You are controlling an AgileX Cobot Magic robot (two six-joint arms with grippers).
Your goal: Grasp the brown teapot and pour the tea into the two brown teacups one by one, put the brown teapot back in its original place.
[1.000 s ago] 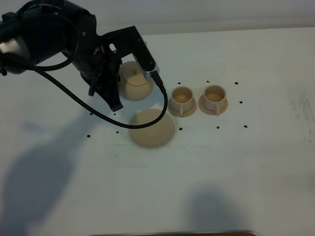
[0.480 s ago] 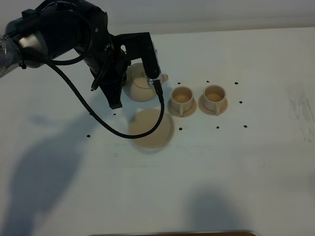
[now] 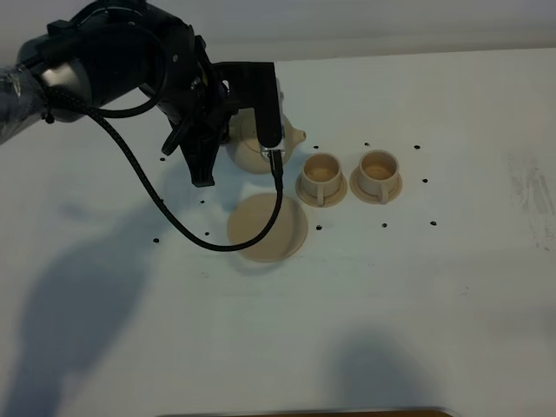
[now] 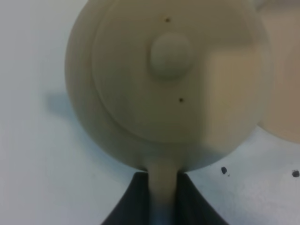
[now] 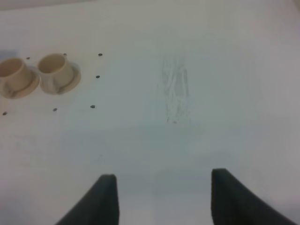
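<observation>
Grips squat pale-tan matte teapot by loop handle with left gripper, pinched tight. Sits at 12 o'clock of flat round beige saucer disc, spout toward 3 o'clock, near two small beige cylindrical teacups. Shows right gripper wide, empty.

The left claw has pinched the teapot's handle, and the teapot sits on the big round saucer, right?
Not quite. The left gripper does pinch the teapot by its handle, but the exterior high view shows the teapot away from the big saucer, which lies bare.
</observation>
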